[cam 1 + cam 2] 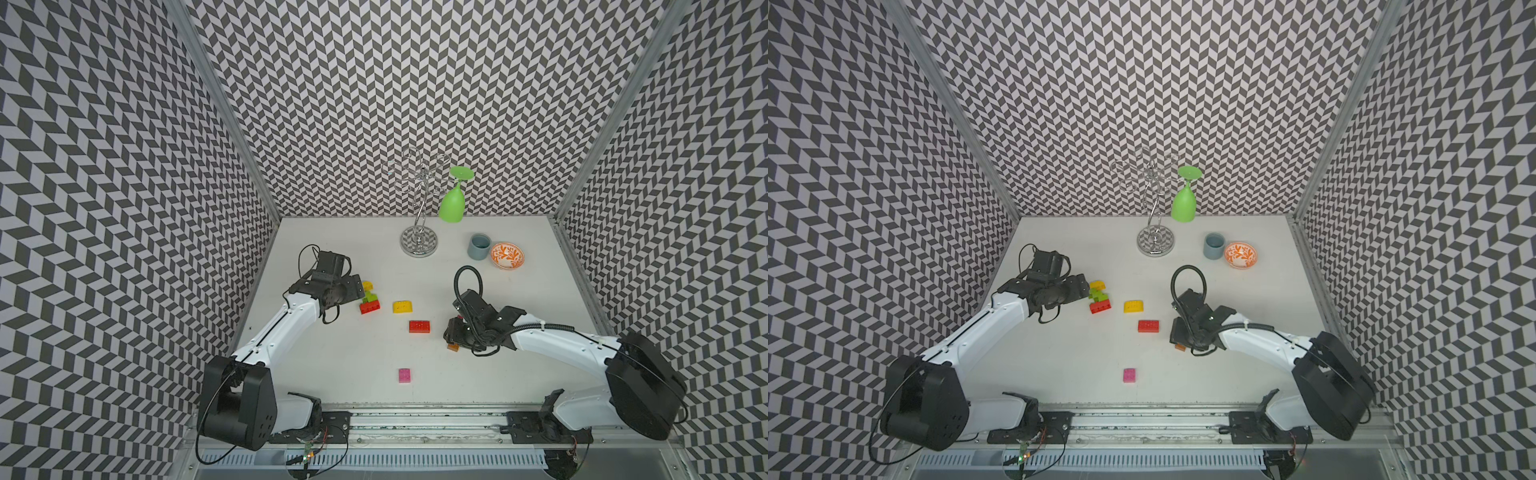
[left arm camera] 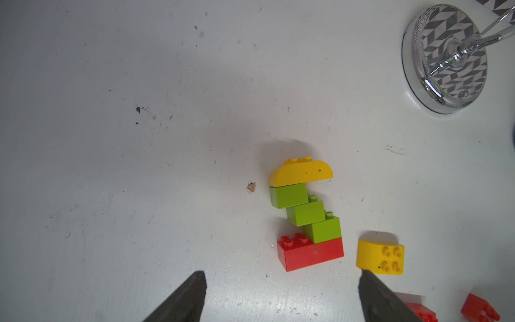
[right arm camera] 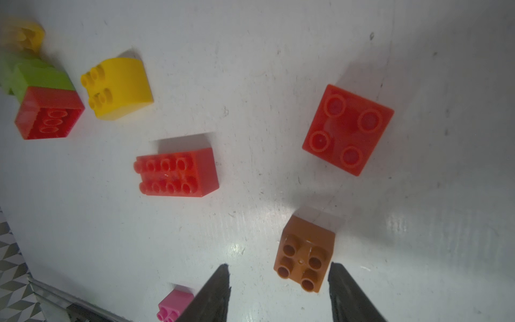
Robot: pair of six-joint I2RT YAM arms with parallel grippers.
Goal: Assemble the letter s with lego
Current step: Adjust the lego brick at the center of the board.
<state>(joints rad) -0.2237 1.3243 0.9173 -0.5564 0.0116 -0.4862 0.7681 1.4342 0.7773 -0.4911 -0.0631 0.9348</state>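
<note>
A joined lego stack (image 2: 305,214) lies on the table: a yellow rounded brick, three lime green bricks stepping down, then a long red brick (image 2: 310,253). My left gripper (image 2: 281,278) hangs open just short of it, with nothing between its fingers. Beside the stack sits a loose yellow rounded brick (image 1: 402,307). The other long red brick (image 1: 419,326) and a pink brick (image 1: 404,375) lie apart. My right gripper (image 3: 278,267) is open around a brown brick (image 3: 305,255), which sits close to one fingertip with a gap to the other. A small red brick (image 3: 348,129) lies beyond it.
At the back stand a chrome glass rack (image 1: 419,245) holding an upside-down green wine glass (image 1: 452,205), a grey cup (image 1: 478,246) and an orange patterned bowl (image 1: 507,256). Patterned walls close the table on three sides.
</note>
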